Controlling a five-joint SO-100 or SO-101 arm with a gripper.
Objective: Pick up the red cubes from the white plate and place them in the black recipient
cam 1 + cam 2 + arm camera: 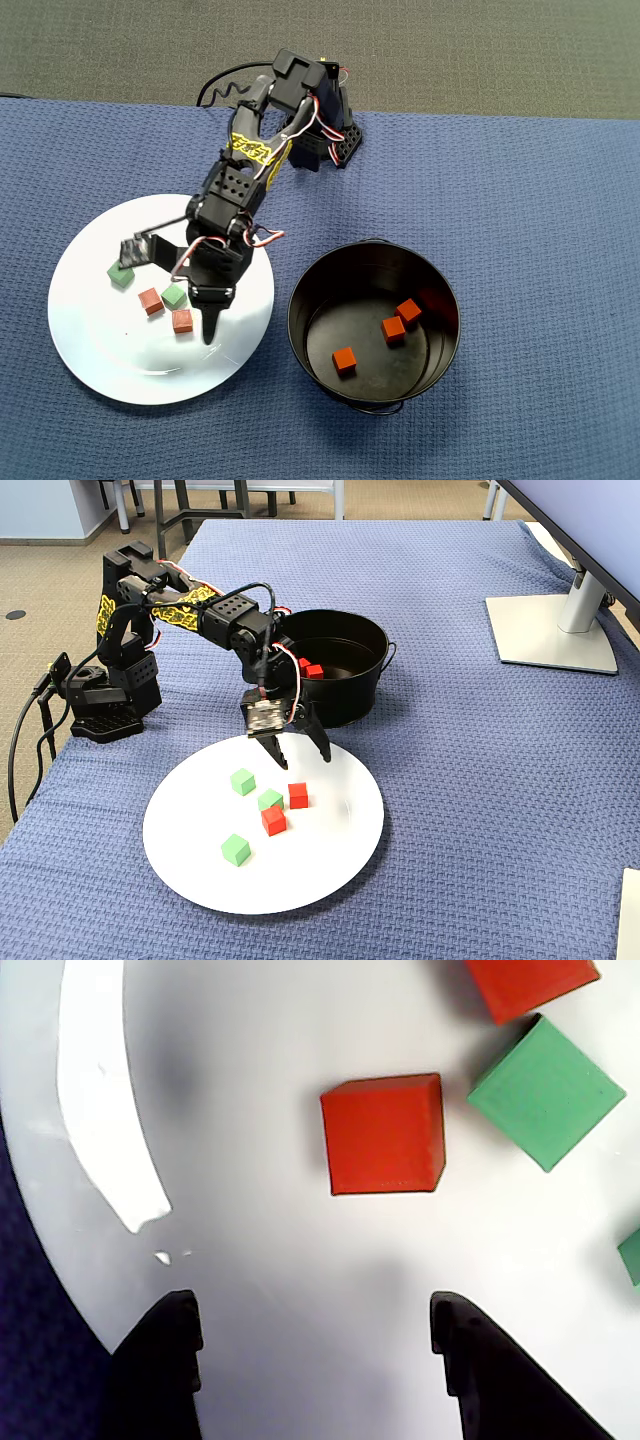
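Hovering with jaws spread and empty, the end effector (315, 1345) lines up on a red cube (383, 1133) lying on the white plate (330, 880); small, light, stiff, matte; best pinched across two flat opposite faces, clear of the green cube (545, 1092) just right in the wrist view.

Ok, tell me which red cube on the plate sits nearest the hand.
The red cube on the hand's side, just ahead of its open fingers; the other red cube lies farther off.
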